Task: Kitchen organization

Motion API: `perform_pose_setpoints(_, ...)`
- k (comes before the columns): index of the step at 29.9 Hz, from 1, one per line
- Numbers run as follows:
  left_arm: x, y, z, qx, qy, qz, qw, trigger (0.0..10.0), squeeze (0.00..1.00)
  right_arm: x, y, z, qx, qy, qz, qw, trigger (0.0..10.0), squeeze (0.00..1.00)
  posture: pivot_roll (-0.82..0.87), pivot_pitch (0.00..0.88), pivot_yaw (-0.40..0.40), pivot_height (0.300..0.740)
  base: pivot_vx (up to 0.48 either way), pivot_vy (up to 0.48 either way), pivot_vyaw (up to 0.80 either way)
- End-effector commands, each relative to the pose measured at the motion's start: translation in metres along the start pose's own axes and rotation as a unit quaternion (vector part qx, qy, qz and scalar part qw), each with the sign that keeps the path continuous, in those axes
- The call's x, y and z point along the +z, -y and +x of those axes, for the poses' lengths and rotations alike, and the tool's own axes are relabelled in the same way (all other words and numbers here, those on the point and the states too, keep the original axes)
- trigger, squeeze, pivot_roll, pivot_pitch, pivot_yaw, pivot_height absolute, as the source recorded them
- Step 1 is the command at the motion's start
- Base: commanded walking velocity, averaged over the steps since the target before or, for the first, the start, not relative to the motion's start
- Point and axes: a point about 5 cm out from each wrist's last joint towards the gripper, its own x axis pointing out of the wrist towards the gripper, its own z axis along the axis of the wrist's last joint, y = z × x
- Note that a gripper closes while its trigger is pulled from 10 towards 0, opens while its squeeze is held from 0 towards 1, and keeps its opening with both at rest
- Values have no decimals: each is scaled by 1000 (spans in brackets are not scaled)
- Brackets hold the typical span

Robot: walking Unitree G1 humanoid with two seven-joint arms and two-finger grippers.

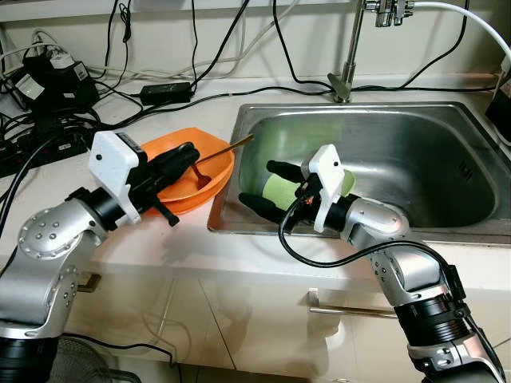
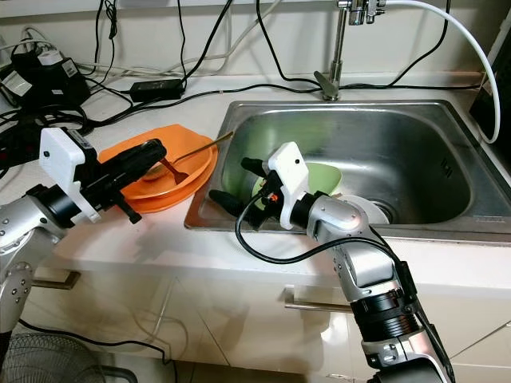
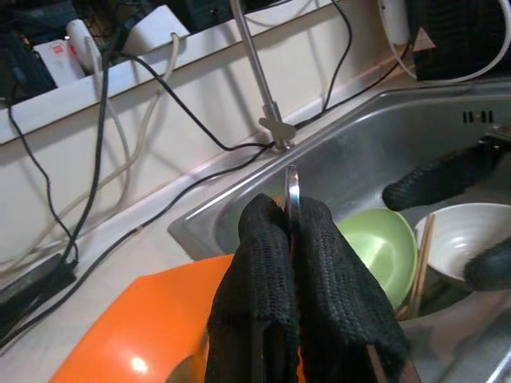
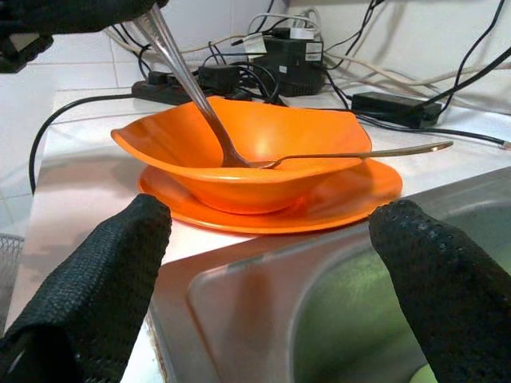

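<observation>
1. Your left gripper point(image 1: 185, 158) sat over the orange bowl point(image 1: 209, 174), fingers pressed together on a spoon point(image 4: 188, 86) whose tip dipped into the bowl.
2. The right wrist view gave you what the head views blurred: the bowl stood on an orange plate point(image 4: 351, 199) on the counter point(image 1: 239, 255) just beside the sink point(image 1: 447, 159), and a second utensil point(image 4: 359, 153) lay across the bowl's rim.
3. Your right gripper point(image 1: 267, 185) was spread wide at the sink's near left corner, both fingers higher than a green bowl point(image 1: 281, 190) in the sink, pinching nothing that you could confirm.
4. The left wrist view alone showed you a white bowl point(image 3: 455, 239) beside the green one, with chopsticks point(image 3: 421, 255) between them.
5. The left fingers hid most of the spoon's handle.
</observation>
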Motion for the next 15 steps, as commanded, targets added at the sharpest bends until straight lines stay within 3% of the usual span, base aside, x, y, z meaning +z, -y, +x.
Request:
perform_pose_setpoints(1,3,-11,-3,13,-13,11,1000,0,0,3,1,2,-2,6,-7,1000,10000,0,-10,0,90,740,0,0,0)
perform_pose_setpoints(7,14,-24,-8,13,-29,41,999,0,0,2,0,2,-3,6,-7,1000,10000,0,-6,0,94,740,0,0,0)
perform_pose_setpoints(15,37,-34,-9,12,-7,35,999,0,0,-1,0,3,-6,6,-1,1000,10000,0,-1,0,97,740,0,0,0)
